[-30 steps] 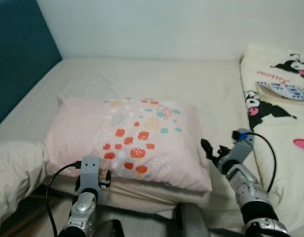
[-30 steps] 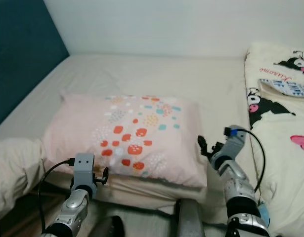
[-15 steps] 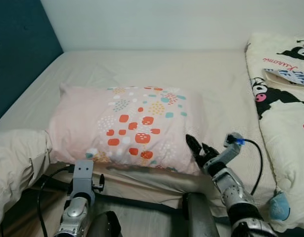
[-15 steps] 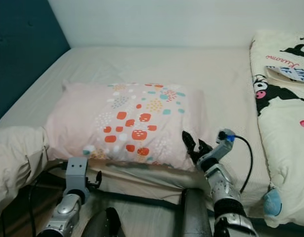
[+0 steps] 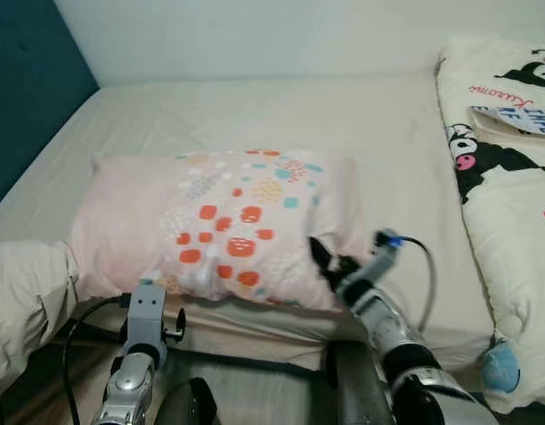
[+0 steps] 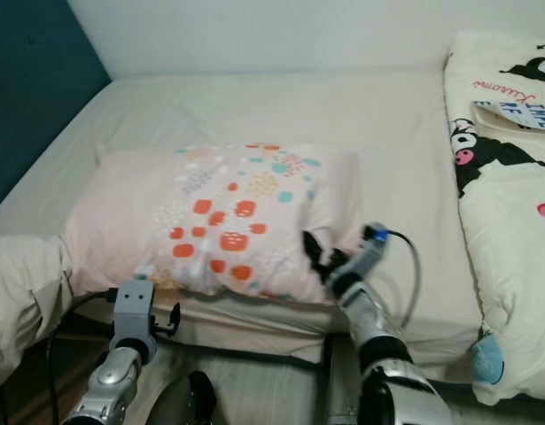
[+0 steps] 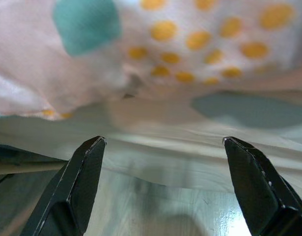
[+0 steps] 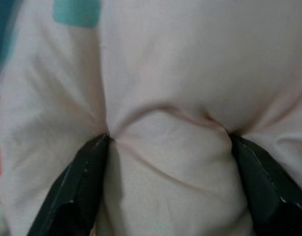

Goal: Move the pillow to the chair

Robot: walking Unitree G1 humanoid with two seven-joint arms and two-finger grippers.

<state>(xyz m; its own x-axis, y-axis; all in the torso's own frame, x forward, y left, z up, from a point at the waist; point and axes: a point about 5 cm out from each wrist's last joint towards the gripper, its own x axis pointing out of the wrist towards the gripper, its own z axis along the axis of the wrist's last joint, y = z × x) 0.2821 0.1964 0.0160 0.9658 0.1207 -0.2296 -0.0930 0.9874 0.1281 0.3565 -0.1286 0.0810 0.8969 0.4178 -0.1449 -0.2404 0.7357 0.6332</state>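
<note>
**Right wrist view: fingers pressed into the pillow's end**

Right wrist view showed you the right gripper point(image 8: 168, 182) with its two black fingers point(image 8: 77, 189) spread and dug into the pink pillow point(image 5: 210, 226), a fold of fabric bulging between them. The pillow lay flat on the bed point(image 5: 254, 115), near its front edge, beside a cartoon-print quilt point(image 5: 511, 195). Your left gripper point(image 7: 165, 191) hovered just below the pillow's front edge, fingers wide apart with nothing between them.

You could judge the pillow light, soft and floppy; it would likely sag from a single pinch. A deep bite of cover and filling at each end looked the safest hold.
</note>
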